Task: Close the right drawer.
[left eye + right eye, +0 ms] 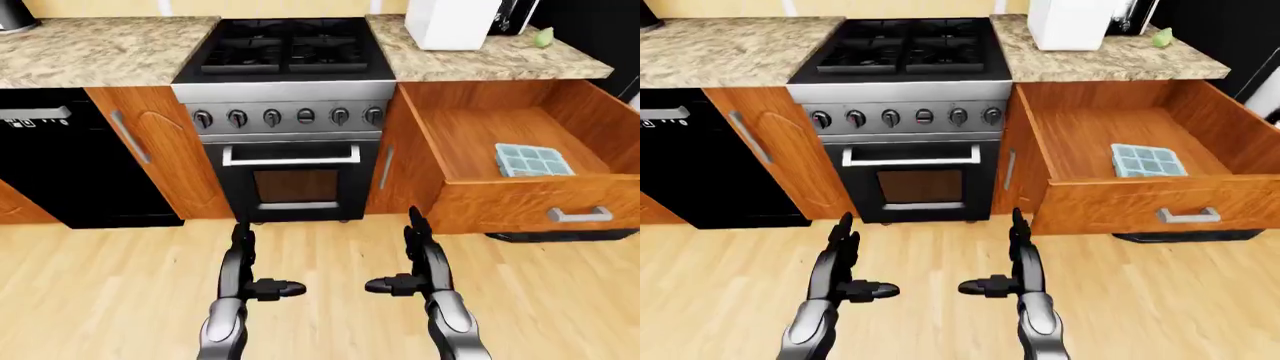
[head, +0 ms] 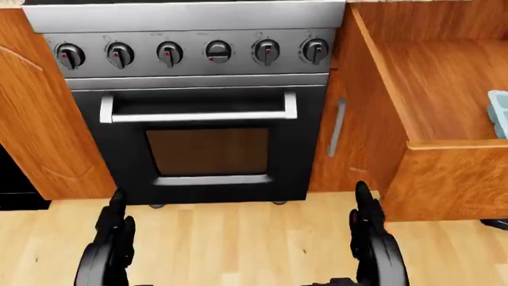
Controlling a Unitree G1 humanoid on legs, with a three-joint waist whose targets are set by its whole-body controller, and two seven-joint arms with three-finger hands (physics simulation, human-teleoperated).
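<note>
right drawer (image 1: 1140, 199) pulled out, ice tray (image 1: 1148, 160) inside; left hand (image 1: 840, 262), right hand (image 1: 1018, 259) open, empty.

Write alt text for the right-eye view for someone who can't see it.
A wooden drawer right of a black stove stands pulled fully open, with a pale blue ice tray inside. Lower down, the left hand and right hand hang open over the wood floor, touching nothing.
</note>
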